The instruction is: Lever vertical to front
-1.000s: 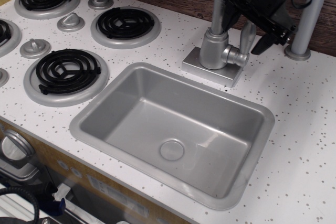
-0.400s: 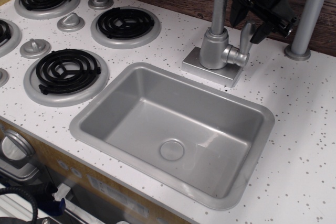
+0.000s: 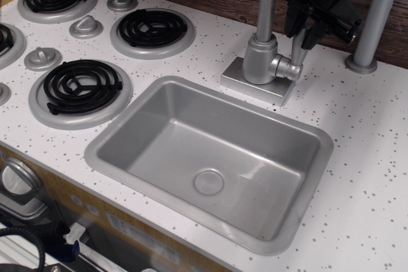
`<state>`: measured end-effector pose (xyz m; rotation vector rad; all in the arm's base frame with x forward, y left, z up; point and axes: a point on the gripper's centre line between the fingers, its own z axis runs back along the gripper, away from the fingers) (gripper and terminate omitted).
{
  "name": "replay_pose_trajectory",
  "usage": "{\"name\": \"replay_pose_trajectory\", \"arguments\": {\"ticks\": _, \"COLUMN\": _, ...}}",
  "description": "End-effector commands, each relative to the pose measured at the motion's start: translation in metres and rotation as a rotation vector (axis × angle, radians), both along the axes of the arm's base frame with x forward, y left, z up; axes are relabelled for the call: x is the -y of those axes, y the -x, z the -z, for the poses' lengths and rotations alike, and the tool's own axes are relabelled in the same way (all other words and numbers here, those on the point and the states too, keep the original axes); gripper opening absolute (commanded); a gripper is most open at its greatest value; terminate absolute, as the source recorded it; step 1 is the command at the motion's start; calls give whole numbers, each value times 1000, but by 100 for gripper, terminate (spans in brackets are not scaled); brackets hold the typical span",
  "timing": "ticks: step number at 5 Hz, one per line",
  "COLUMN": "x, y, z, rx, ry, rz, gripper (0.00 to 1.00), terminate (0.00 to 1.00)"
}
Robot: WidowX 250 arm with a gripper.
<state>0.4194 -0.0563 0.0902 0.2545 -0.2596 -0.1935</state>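
Observation:
The lever [image 3: 296, 50] is a small silver-grey paddle that stands upright on the right side of the tap body [image 3: 259, 60], joined to it by a short pivot stub [image 3: 285, 68]. My black gripper [image 3: 301, 31] comes down from the top right. Its two fingers [image 3: 311, 35] sit on either side of the lever's upper end and look closed on it. The top of the lever is hidden between the fingers.
The tall tap spout pipe [image 3: 266, 1] rises just left of the gripper. A grey post [image 3: 373, 23] stands to its right. The grey sink basin [image 3: 210, 157] lies in front of the tap. Black stove burners [image 3: 152, 28] and silver knobs [image 3: 86, 27] are at the left.
The gripper has barely moved at the lever's top, and its fingers have drawn closer together around it. The lever still stands upright.

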Motion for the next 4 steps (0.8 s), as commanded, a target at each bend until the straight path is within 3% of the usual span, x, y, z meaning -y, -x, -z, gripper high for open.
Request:
{"name": "replay_pose_trajectory", "arguments": {"ticks": 1, "x": 0, "y": 14, "z": -11, "rx": 19, "ry": 19, "rz": -58, "gripper": 0, "terminate": 0}}
{"name": "replay_pose_trajectory", "arguments": {"ticks": 4, "x": -4, "y": 31, "z": 26, "rx": 8, "ry": 99, "rz": -107, "gripper": 0, "terminate": 0}}
